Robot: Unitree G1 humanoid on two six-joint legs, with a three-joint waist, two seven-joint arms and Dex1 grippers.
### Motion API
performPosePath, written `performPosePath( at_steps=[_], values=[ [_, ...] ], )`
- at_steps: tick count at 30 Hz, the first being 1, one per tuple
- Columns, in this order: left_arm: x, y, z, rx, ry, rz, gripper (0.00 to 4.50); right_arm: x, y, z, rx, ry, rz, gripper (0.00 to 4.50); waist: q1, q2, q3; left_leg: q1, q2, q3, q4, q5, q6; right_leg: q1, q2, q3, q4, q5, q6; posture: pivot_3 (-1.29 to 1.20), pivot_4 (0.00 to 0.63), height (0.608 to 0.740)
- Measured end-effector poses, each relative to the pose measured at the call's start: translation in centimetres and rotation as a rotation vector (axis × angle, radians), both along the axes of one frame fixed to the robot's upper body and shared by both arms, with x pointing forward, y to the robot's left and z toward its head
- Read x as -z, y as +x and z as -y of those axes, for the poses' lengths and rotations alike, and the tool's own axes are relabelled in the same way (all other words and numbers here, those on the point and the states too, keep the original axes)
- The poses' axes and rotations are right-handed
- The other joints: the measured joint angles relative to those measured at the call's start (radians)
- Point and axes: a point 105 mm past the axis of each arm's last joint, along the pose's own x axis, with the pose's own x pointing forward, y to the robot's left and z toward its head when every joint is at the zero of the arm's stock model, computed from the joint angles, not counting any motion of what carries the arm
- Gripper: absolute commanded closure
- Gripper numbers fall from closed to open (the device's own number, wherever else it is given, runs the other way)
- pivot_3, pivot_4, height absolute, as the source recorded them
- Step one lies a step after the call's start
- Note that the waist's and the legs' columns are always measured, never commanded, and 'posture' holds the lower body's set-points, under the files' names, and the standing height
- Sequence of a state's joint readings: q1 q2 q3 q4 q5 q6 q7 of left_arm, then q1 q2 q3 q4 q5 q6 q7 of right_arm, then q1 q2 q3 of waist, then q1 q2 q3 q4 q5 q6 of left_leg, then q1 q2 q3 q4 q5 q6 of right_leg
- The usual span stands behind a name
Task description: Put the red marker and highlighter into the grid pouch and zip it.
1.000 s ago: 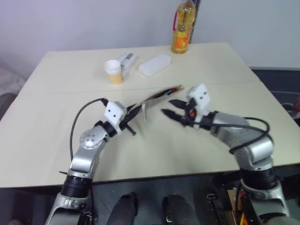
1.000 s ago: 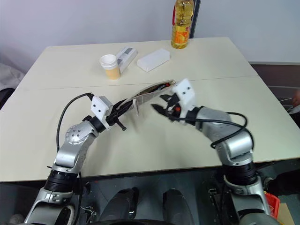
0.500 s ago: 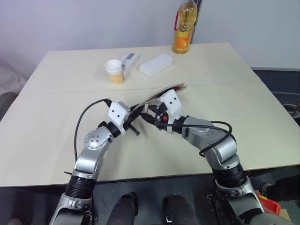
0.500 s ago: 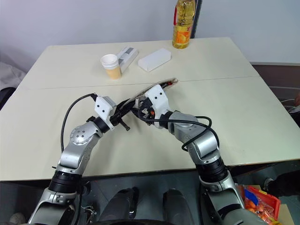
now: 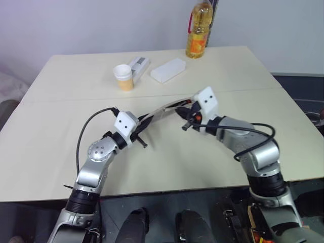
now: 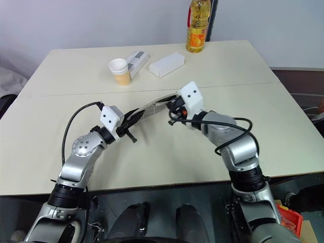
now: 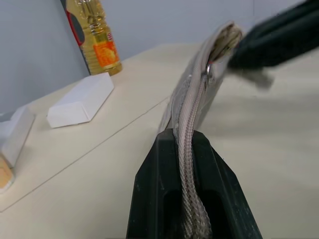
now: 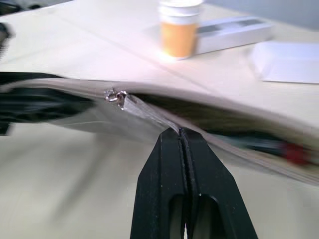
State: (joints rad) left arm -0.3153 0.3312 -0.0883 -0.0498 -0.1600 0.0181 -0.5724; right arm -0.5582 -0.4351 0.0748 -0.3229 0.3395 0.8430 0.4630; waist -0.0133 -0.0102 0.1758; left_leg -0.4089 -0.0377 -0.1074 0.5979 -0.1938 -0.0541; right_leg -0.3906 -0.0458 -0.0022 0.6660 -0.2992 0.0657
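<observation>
The grid pouch [image 5: 164,108] hangs stretched above the table between both grippers. My left gripper [image 7: 183,142] is shut on its left end, the zipper edge running between the fingers. My right gripper [image 8: 179,132] is shut on the zipper pull [image 8: 142,109], which leads to the slider [image 8: 115,95]. Beyond the pull the mouth gapes, and inside it lies the red marker [image 8: 294,152], red end and dark barrel showing. The highlighter is hidden.
At the back of the table stand a paper cup [image 5: 123,77], a grey and white case [image 5: 137,64] behind it, a white plastic box [image 5: 167,70] and a bottle of oil [image 5: 198,30]. The table's near half lies bare under the pouch.
My right gripper, open beside the pouch a second ago, reached in near my left gripper, shut on the zipper pull and drew back to the right. The left gripper held still.
</observation>
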Motion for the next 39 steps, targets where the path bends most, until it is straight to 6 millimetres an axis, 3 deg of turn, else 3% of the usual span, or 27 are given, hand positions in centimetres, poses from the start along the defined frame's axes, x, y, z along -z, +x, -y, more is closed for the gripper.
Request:
performPosePath(
  at_steps=[9,13,21,25,30,39],
  values=[
    [0.5,-0.7,-1.1,0.022,0.108,0.055,4.50,-2.8,1.1,4.6,0.115,-0.096,0.091,4.47,0.000,0.000,0.000,0.000,0.000,0.000,0.000,0.000,0.000,0.000,0.000,0.000,0.000,0.000,0.000,0.00,0.150,0.740],
    [0.8,-1.1,-1.7,0.029,0.140,0.059,4.50,-2.6,1.6,7.1,0.180,-0.148,0.082,4.47,0.000,0.000,0.000,0.000,0.000,0.001,0.000,0.000,0.000,0.000,-0.001,0.000,0.000,0.000,0.000,0.00,0.150,0.740],
    [1.7,-1.4,-2.2,0.034,0.166,0.030,4.50,0.3,0.3,7.1,0.111,-0.182,-0.003,4.47,0.000,0.000,0.000,0.000,0.000,0.001,0.000,0.000,0.000,0.000,-0.001,0.000,0.000,0.000,0.000,0.00,0.150,0.740],
    [2.9,-1.9,-2.7,0.047,0.154,-0.044,2.99,1.8,-1.2,6.9,0.027,-0.207,-0.062,3.16,-0.001,0.000,0.000,0.000,0.000,0.001,0.000,0.000,0.000,0.000,-0.001,0.000,-0.001,0.000,0.000,0.00,0.150,0.740],
    [4.5,-2.2,-4.8,-0.019,0.142,-0.147,0.38,3.3,-2.9,7.0,-0.046,-0.206,-0.128,0.43,0.001,0.000,0.000,0.000,0.000,0.000,0.000,0.000,0.000,0.000,0.000,0.000,-0.001,0.000,0.000,0.00,0.150,0.740],
    [6.4,-2.9,-8.2,-0.194,0.026,-0.307,0.38,4.1,-3.8,8.7,-0.028,-0.136,-0.107,0.43,0.002,0.000,0.000,0.000,0.000,0.000,0.000,0.000,0.000,0.001,-0.001,0.000,-0.001,0.000,0.000,0.00,0.150,0.740]
  ],
)
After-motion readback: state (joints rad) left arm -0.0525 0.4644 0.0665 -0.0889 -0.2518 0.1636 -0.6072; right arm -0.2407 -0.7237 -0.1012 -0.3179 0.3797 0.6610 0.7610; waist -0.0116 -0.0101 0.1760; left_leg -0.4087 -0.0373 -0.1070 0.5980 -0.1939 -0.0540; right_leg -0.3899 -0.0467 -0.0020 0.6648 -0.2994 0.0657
